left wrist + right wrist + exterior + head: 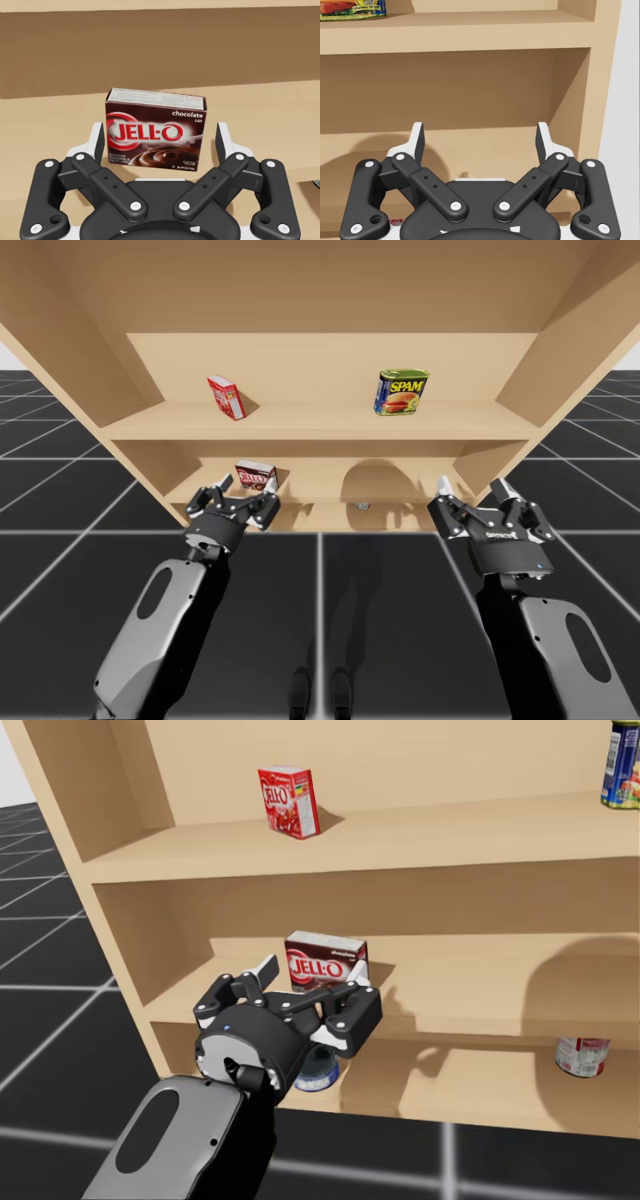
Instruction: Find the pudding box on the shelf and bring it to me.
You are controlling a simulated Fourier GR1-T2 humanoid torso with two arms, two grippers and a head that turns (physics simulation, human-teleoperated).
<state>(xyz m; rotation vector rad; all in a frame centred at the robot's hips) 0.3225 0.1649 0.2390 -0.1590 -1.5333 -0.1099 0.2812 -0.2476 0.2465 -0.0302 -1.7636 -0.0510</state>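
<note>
Obs.: the brown box (256, 475) (326, 961) (155, 135) is standing on the middle level of the wooden shelf (330, 423) (450, 835), toward the left end. It is resting on a long narrow side, with its broad printed face looking out at me. Its long axis is running 9-to-3 along the level, slightly askew to the shelf edge. The left gripper (247, 490) (310, 982) (160, 142) is hovering at the box's 7 o'clock in the high view. Its jaws are standing wide apart with the box between them. A gap is showing on one side, so nothing is being gripped. The right gripper (473, 490) (480, 140) is hanging at the left one's 3 o'clock, well apart, pointing at bare shelf near the right wall. Its jaws are spread equally wide and holding nothing. Count: two boxes and three cans. The red box (226, 397) (289, 802) is sitting on the upper level at the brown box's 11 o'clock. The blue-and-yellow can (402, 391) (622, 765) (352, 9) is sitting on the same level at its 2 o'clock. A red-and-white can (583, 1057) is standing on the lowest level at 4 o'clock. A bluish can (322, 1072) is showing partly behind the left gripper. Both boxes are carrying large lettering, and the blue-and-yellow can is carrying yellow lettering.
</note>
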